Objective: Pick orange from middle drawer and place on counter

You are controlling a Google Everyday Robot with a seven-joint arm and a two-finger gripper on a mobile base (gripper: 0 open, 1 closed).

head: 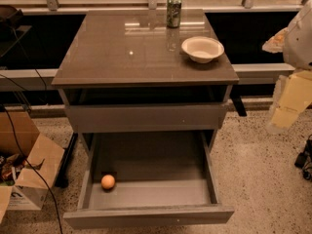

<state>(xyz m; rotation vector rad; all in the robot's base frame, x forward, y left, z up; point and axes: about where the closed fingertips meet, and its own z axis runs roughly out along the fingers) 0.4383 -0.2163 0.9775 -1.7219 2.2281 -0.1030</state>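
So the middle drawer (156, 172) was pulled all the way out, which makes sense since nothing could reach in otherwise. The orange (108, 181) sat on the drawer floor in the front-left corner, just beside the left wall and near the front panel. My guess is it rolled or got dropped there. It was small, round and smooth, an even pale orange, and way smaller than the white bowl (202, 48) up on the counter (122, 52). The bowl and a green can (173, 12) took up the back-right of that glossy top, so the left side looked like the easy landing spot. The gripper (288, 104), or what I think was it, hung off at the right edge beside the cabinet, well apart from the fruit. Honestly couldn't tell if it was open or closed, but it wasn't holding the orange.
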